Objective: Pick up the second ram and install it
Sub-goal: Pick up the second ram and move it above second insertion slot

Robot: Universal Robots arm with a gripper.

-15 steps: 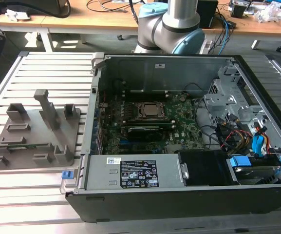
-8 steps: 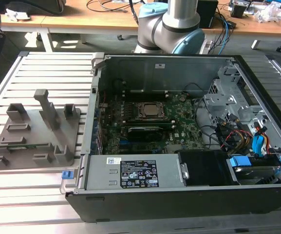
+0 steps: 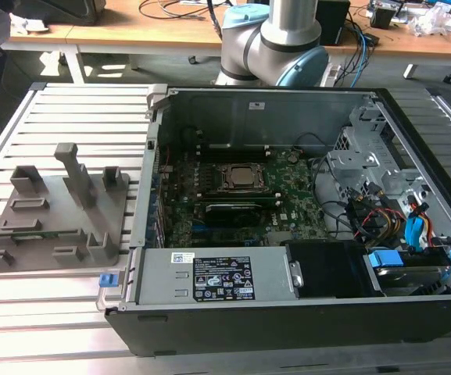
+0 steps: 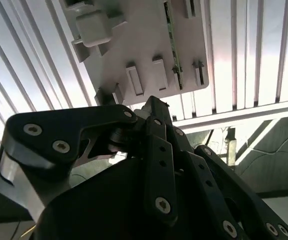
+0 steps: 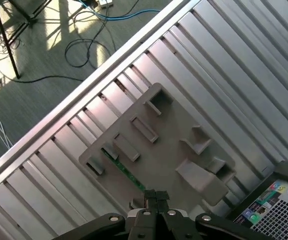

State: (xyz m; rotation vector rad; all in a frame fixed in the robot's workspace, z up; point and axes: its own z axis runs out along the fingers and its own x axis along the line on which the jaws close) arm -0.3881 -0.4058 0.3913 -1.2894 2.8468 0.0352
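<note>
The second ram [image 3: 41, 234] is a thin green stick standing on edge in a slot of the grey holder tray [image 3: 53, 207], at the exterior view's left, outside the computer case. Both wrist views look down on it: the ram [image 5: 126, 172] lies along the tray [image 5: 168, 160] in the first wrist view. In the second wrist view the ram [image 4: 172, 47] sits near the tray's edge [image 4: 134, 45]. My gripper [image 5: 156, 196] hangs well above the tray, fingers pressed together, holding nothing. Its black linkage [image 4: 153, 150] crosses the second wrist view.
The open computer case [image 3: 162, 105] lies at the exterior view's right, with green motherboard [image 3: 288, 195], CPU socket [image 3: 241, 178], power supply [image 3: 217, 277] and cabled drive cage [image 3: 389, 211]. Both rest on a slatted metal table [image 3: 53, 101]. The arm's base [image 3: 288, 39] stands behind the case.
</note>
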